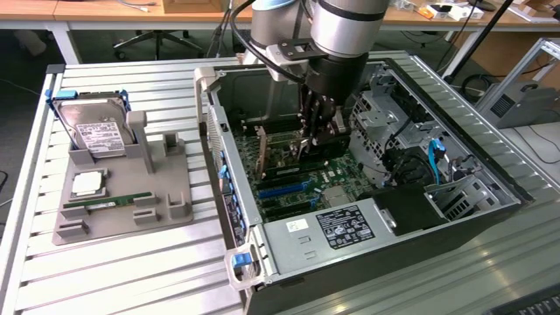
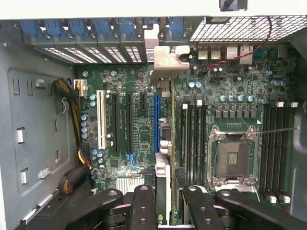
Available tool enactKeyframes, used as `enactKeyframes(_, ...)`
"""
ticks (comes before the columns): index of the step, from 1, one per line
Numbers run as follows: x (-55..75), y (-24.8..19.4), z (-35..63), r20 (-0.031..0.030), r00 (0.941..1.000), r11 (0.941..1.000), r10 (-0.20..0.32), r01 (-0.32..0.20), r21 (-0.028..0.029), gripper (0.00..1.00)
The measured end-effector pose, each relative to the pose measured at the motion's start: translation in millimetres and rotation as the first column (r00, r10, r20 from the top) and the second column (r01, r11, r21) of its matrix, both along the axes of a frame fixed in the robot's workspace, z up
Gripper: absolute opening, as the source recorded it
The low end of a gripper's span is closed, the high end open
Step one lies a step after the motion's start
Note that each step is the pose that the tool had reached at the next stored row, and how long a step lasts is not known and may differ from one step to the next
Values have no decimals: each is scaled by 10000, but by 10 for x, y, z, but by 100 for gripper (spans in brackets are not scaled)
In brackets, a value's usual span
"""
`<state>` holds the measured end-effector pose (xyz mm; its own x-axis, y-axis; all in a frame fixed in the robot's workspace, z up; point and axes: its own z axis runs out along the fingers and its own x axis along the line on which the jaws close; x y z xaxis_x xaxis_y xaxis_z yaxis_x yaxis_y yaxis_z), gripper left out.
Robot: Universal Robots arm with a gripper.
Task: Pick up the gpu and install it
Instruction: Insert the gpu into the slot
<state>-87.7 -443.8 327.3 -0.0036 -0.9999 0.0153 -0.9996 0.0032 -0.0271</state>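
the tool [image 1: 313, 141] is down inside the open computer case [image 1: 490, 216], clamped on the gpu [image 2: 163, 143], which it holds on edge between its fingers [image 2: 144, 206]. the card stands directly below the tool over the motherboard [image 2: 230, 96], alongside the blue slot [image 2: 156, 120], with its silvery bracket [image 2: 169, 60] at the far end near the case's rear wall. whether the card is seated in the slot cannot be told. well away from the tool, outside the case on the desk [image 1: 131, 275], a grey holder [image 1: 131, 197] carries a hard drive [image 1: 98, 131] and a green memory stick [image 1: 109, 203].
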Motion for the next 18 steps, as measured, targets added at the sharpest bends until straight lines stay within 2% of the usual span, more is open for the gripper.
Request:
enactKeyframes(6,-19,-27,-92,0,10000,10000,1,-1,0,27)
enactKeyframes(18,-103,-30,-250,0,10000,10000,0,0,-5,27)
